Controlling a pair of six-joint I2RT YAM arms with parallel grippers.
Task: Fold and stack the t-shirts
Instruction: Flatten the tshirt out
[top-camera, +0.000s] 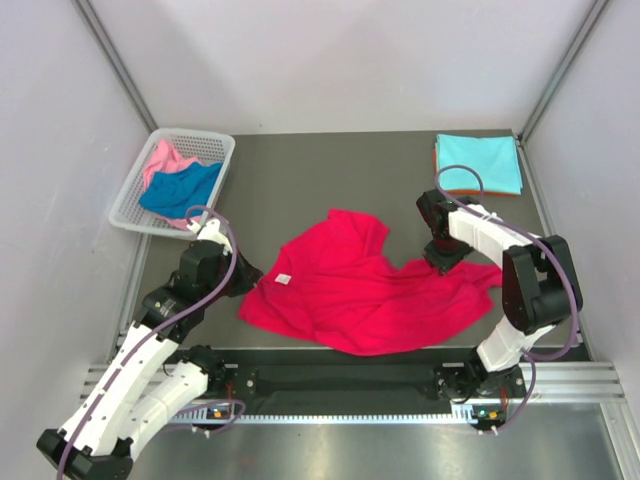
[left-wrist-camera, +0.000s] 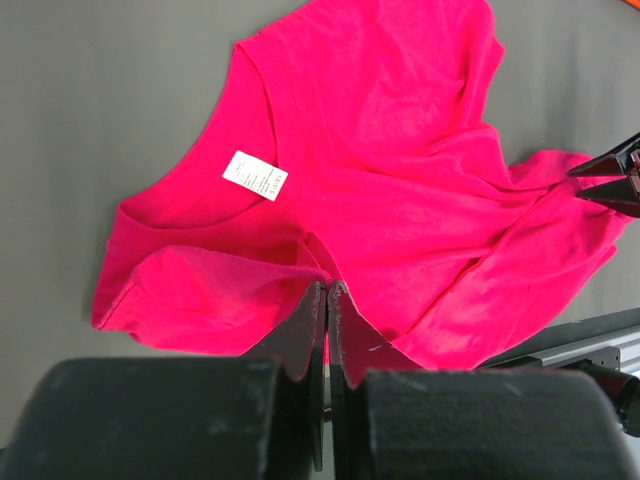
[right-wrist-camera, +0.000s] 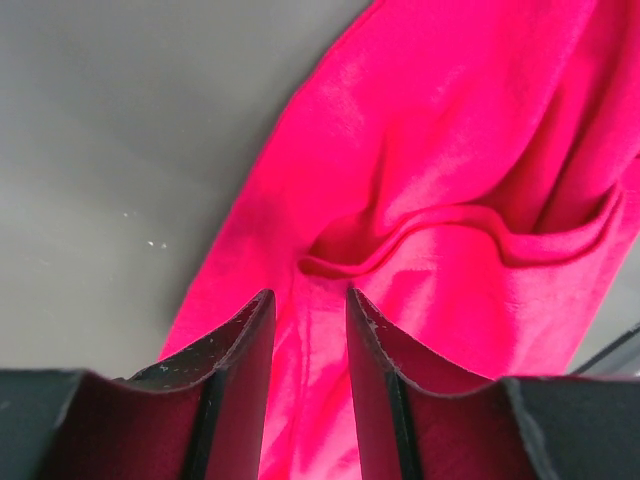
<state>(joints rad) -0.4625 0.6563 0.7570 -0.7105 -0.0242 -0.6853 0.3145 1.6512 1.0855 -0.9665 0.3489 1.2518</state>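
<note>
text: none legible | white tag (left-wrist-camera: 255, 176) on red t-shirt (left-wrist-camera: 400, 150): print unreadable

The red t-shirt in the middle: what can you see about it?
The red t-shirt is soft crimson cloth, lying spread out but wrinkled and unfolded on the grey table. A white label shows at its neck. The left gripper is pinched shut on one edge; the right gripper straddles the opposite edge, fingers apart.

A white basket (top-camera: 127, 200) with little holes sits on the far left part of the grey bench (top-camera: 300, 180). White walls (top-camera: 330, 60) stand around it. A metal rail (top-camera: 350, 408) runs along the near edge.
</note>
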